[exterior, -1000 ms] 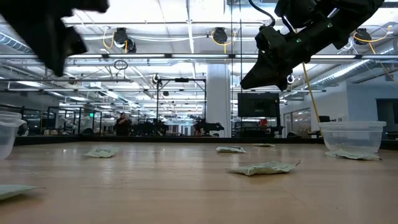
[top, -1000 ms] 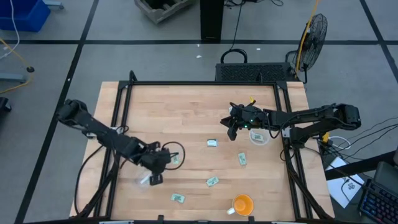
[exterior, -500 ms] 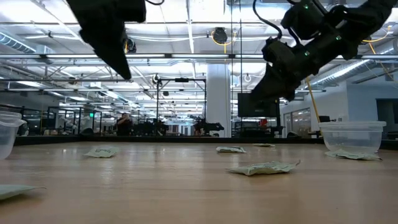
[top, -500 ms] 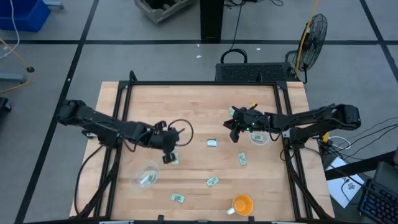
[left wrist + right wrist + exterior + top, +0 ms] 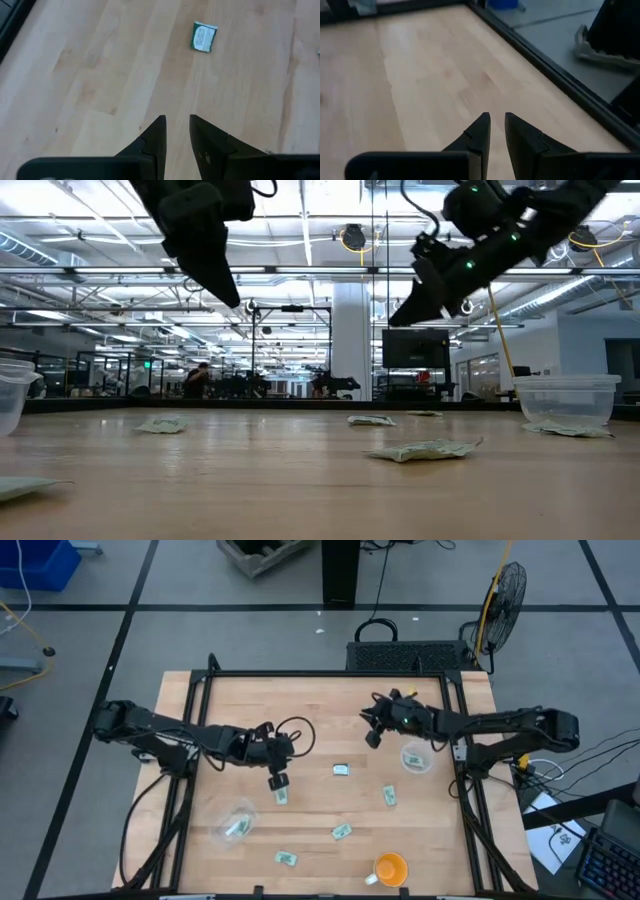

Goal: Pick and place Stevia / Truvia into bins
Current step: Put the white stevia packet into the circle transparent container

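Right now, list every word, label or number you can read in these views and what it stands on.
None can be read.
Small green-and-white paper sachet beyond the left hand: dark print on its face, too small to read.
Other sachets on the light wooden table: too small to read.

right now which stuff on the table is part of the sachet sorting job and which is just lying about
Part of the job:
- loose sachets
- left clear cup, one sachet inside
- right clear cup
- left gripper, right gripper, neither holding anything

Just lying about:
- orange cup
- fan on the floor beyond the table
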### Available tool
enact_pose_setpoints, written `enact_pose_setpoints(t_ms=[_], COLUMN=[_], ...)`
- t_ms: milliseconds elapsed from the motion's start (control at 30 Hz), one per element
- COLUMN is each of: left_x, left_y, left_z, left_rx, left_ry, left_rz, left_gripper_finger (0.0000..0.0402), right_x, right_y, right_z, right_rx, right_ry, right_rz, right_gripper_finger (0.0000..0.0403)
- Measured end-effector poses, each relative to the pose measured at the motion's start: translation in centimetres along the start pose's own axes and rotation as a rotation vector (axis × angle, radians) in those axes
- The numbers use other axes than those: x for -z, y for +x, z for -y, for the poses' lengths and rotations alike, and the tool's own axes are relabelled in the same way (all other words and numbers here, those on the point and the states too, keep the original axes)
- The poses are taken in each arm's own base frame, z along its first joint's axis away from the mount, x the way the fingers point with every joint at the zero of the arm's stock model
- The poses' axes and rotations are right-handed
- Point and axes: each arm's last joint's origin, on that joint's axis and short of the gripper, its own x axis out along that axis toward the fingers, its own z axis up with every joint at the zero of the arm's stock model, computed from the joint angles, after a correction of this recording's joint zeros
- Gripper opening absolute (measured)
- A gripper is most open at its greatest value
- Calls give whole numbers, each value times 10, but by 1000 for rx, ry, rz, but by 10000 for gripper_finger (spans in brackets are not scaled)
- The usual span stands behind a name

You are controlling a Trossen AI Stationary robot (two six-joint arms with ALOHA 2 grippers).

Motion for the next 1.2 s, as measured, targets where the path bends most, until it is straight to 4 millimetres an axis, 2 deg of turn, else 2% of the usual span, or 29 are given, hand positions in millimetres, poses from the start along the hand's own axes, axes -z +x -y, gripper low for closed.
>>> enact_pose_setpoints(t_ms=[100, 167, 467, 667, 800, 1000, 1200], left_x=[-2, -3, -4, -4, -5, -5, -5], left_y=[1, 2, 2, 2, 2, 2, 2], left_z=[-4, -5, -6, -6, -5, -5, -5], left_rx=[-7, -9, -8, -1, 2, 3, 4], left_ry=[-4, -11, -3, 32, 45, 47, 41], left_rz=[7, 14, 23, 20, 27, 29, 28], left_gripper_finger=[90, 90, 90, 90, 90, 90, 90], right_x=[-19, -23, -5, 25, 37, 34, 25], right_y=[-2, -4, -4, -3, -3, -2, 0], right_z=[6, 11, 15, 15, 15, 19, 18], right_rx=[26, 41, 51, 2, 4, 137, 103], right_ry=[-74, -83, -127, -121, -126, -220, -288], right_rz=[-80, -138, -256, -350, -361, -313, -219], right_gripper_finger=[50, 50, 50, 50, 50, 50, 50])
